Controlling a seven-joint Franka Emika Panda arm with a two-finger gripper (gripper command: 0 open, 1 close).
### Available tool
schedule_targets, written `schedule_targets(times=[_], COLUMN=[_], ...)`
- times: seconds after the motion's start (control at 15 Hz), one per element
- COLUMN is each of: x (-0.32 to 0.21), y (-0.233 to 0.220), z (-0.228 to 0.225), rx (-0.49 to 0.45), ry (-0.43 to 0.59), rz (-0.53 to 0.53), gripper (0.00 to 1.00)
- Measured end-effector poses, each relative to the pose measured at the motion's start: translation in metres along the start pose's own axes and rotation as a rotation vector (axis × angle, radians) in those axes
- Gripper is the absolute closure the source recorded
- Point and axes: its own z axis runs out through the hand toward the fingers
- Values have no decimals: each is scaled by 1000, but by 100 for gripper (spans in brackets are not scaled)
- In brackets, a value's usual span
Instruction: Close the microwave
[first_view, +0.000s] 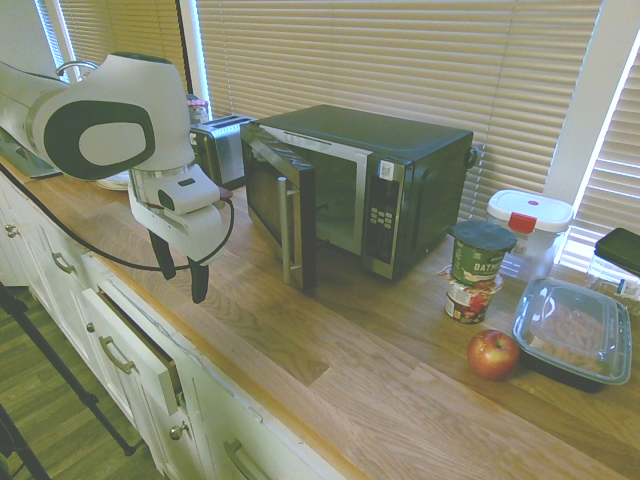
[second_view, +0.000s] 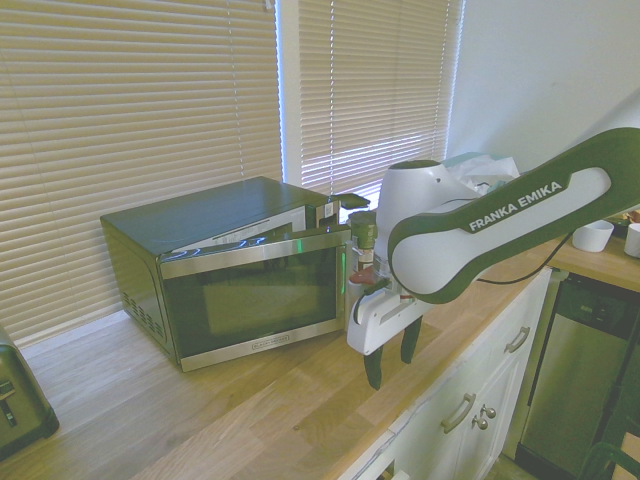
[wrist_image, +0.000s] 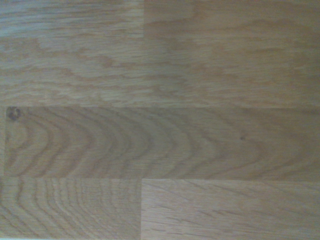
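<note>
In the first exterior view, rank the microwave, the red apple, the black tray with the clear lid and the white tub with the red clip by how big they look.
1. Black and stainless-steel microwave, door ajar: largest by far.
2. Black plastic tray with clear lid.
3. White lidded plastic tub with red clip; it sits farther back, so its ranking against the tray is unsure.
4. Red apple: smallest.

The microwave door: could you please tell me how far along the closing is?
Nothing looks done: the microwave has its door ajar. In hand: the gripper hangs open and empty over the wooden counter, apart from the door. Left: pushing the door shut.
</note>
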Motion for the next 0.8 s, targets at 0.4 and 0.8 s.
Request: schedule_targets(times=[0.4, 0.8], x=[7, 8], y=[-13, -65], z=[-18, -60], rx=[52, 64], ry=[58, 138], rz=[-1, -4], gripper=[0, 0])
